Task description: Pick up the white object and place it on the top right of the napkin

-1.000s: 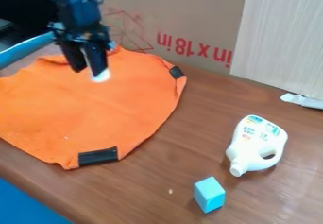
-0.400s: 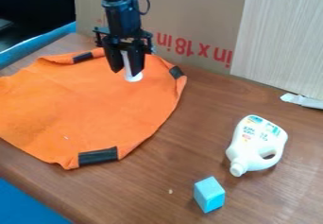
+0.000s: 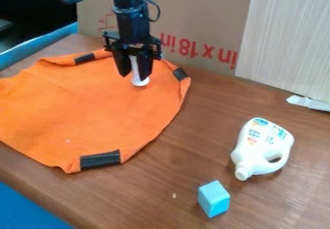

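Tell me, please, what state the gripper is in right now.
Gripper: closed on the white object, holding it between its fingers over the upper right of the orange napkin.

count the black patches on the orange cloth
3: near patch on the front edge, right patch on the right edge, far patch on the back edge. The cloth leaves view at left, so more may be hidden.

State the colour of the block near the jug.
The block is light blue, seen best in the camera view.
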`<state>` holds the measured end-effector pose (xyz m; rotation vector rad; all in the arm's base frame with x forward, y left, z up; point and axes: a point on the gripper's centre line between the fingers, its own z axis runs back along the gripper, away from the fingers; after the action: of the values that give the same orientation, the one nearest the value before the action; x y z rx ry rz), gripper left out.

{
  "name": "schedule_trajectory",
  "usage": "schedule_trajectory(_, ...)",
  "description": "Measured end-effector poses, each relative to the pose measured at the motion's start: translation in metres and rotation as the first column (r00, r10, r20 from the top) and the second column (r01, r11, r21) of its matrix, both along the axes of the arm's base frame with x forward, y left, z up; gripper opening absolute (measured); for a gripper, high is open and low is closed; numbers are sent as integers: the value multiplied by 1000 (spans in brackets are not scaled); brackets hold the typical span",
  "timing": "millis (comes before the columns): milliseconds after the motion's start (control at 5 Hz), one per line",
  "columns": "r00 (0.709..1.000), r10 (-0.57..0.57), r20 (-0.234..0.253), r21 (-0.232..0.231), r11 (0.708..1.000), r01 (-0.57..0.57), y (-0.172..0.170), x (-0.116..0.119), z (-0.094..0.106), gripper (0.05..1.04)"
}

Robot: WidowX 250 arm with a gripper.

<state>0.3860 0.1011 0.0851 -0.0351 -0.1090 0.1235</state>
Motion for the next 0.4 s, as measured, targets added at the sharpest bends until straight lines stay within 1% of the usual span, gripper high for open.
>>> schedule_trajectory(200,1000,-17,-13,-7,1000,17,-2,-4,-5,902)
schedule_trajectory(400,999,-31,28,-28,999,32,-4,-13,20,1005)
